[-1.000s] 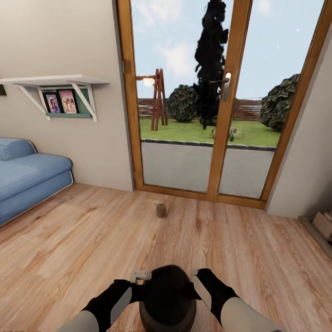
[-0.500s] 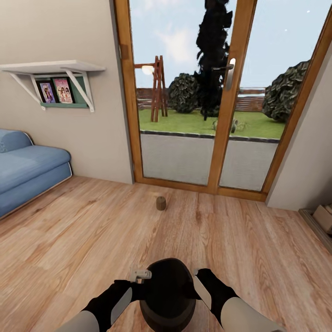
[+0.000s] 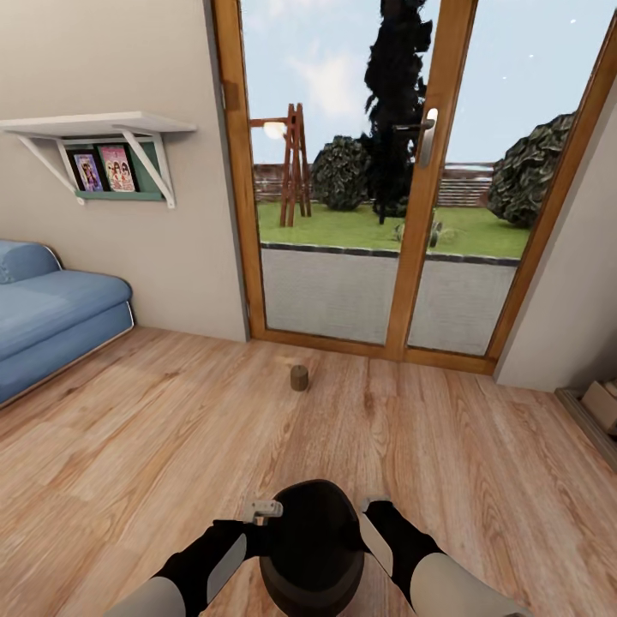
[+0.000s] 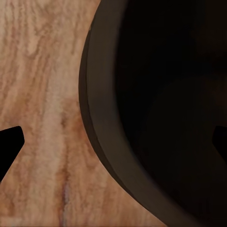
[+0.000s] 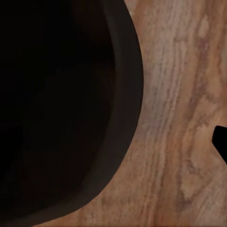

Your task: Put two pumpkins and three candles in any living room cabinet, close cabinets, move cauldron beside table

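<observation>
The black cauldron hangs just in front of me above the wood floor, between my two grippers. My left gripper is at its left side and my right gripper at its right. In the left wrist view the cauldron's rim runs between two widely spread fingertips. Seen from the right wrist, the cauldron's dark mouth is very close, and one fingertip shows far out over the floor. A short brownish-grey candle stands on the floor by the glass door.
A wood-framed glass door to the garden faces me. A blue sofa sits at the left under a white wall shelf. A low ledge with pale blocks is at the right edge.
The view shifted over the first half second, so the candle and door sit slightly higher in the picture; since then it holds still. The cauldron stays in the same place between the grippers.
</observation>
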Motion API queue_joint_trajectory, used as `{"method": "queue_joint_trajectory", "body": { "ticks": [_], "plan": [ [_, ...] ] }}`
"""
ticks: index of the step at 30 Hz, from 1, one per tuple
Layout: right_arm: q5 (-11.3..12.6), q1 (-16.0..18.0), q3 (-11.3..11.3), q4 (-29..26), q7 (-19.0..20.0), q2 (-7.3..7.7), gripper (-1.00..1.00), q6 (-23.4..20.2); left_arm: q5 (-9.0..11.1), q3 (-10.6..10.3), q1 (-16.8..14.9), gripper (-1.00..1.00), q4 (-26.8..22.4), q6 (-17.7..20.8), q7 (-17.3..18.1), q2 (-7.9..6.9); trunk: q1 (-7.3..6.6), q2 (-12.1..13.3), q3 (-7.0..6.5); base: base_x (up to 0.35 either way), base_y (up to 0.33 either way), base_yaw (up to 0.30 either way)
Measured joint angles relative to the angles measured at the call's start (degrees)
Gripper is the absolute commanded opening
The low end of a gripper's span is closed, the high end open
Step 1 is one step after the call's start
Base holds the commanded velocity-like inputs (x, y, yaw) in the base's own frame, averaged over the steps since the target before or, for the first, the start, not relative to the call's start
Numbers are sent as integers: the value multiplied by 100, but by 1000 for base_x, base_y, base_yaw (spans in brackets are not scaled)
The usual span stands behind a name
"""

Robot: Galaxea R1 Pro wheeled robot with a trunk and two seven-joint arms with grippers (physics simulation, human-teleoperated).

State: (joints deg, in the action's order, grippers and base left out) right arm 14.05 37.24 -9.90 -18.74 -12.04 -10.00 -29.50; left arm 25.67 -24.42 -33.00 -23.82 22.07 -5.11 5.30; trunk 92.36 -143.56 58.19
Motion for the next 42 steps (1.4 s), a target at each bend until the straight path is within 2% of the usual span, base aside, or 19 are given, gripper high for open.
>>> {"method": "queue_joint_trajectory", "body": {
  "ticks": [5, 10, 15, 19, 26, 42],
  "plan": [
    [-6, 0, 5, -41, -4, 0, 100, 28, -6, 0, -50, 100, 23, 84, 6, 20, 0, 0, 0, 0, 0, 0],
    [-28, 104, 7, -72, -26, 0, 100, 33, -12, 3, -342, 100, 52, 372, -5, 21, 0, 0, -1, 0, 0, 0],
    [-20, 177, 15, -67, -34, 0, 100, 37, -6, 6, -466, 100, 67, 422, -15, 20, 0, 0, 0, 0, 0, 0],
    [-17, 194, 18, -29, -46, 0, 100, 74, -2, 13, -496, 100, 71, 389, -23, 5, 11, -5, 88, 0, 0, 0],
    [2, 201, 28, 45, -93, 0, 100, 398, 0, 23, -502, 100, 72, 234, -25, -6, 29, -14, 243, 0, 0, 0],
    [0, 303, 37, 69, -98, 0, 100, 471, 0, 7, -506, 100, 69, 174, -62, -7, 70, -36, 598, 0, 0, 0]
  ]
}}
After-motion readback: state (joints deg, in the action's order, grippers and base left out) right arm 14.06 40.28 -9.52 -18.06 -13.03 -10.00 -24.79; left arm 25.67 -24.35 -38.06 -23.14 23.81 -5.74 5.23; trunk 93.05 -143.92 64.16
